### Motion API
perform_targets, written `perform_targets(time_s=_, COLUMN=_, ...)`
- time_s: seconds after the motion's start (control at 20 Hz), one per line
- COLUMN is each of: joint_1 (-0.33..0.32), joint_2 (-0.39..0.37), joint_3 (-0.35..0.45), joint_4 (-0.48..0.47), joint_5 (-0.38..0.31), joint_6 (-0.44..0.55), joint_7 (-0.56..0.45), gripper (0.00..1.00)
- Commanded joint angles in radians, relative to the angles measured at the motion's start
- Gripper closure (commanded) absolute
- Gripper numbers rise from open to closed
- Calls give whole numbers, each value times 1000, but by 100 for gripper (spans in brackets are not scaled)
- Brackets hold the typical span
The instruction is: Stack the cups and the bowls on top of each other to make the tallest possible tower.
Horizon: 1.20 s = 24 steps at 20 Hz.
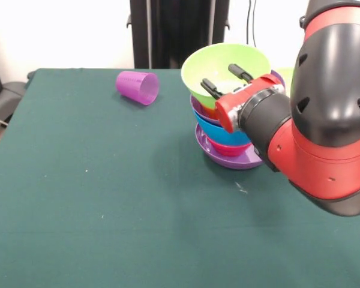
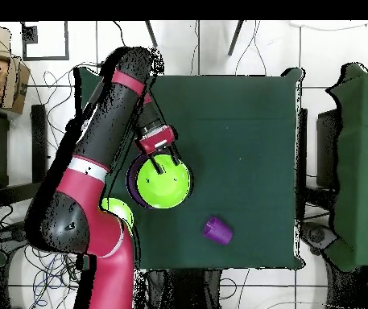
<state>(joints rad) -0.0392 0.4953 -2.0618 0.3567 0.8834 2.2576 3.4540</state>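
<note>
The tower (image 1: 228,129) stands right of the table's middle: a wide purple bowl (image 1: 240,161) as base, then a red-pink bowl (image 1: 228,147), a blue bowl (image 1: 223,133) and a purple rim with orange showing inside it. A lime green bowl (image 1: 222,63) sits on top, tilted toward the camera. My gripper (image 1: 226,80) is open, its two black fingers spread over that bowl's lower rim, also seen from above (image 2: 162,158). A purple cup (image 1: 138,87) lies on its side to the left, apart from the tower. No yellow cup shows.
A second lime green bowl (image 2: 118,211) lies beside the tower, mostly hidden behind my arm in the front view. The arm (image 1: 324,120) fills the right side of the picture. The green table (image 1: 108,210) ends at a wall and black stand.
</note>
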Motion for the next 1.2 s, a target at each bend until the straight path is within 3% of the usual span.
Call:
perform_targets(time_s=0.05, joint_1=0, joint_2=4, joint_3=97, joint_4=-109, joint_5=-58, joint_6=41, joint_7=-116, gripper=0)
perform_targets(time_s=0.45, joint_1=-9, joint_2=-23, joint_3=142, joint_4=-102, joint_5=-116, joint_6=77, joint_7=-150, gripper=0)
perform_targets(time_s=0.75, joint_1=-29, joint_2=-7, joint_3=159, joint_4=-117, joint_5=-121, joint_6=55, joint_7=-125, gripper=0)
perform_targets(time_s=1.2, joint_1=-36, joint_2=-1, joint_3=204, joint_4=-107, joint_5=-178, joint_6=3, joint_7=-163, gripper=0)
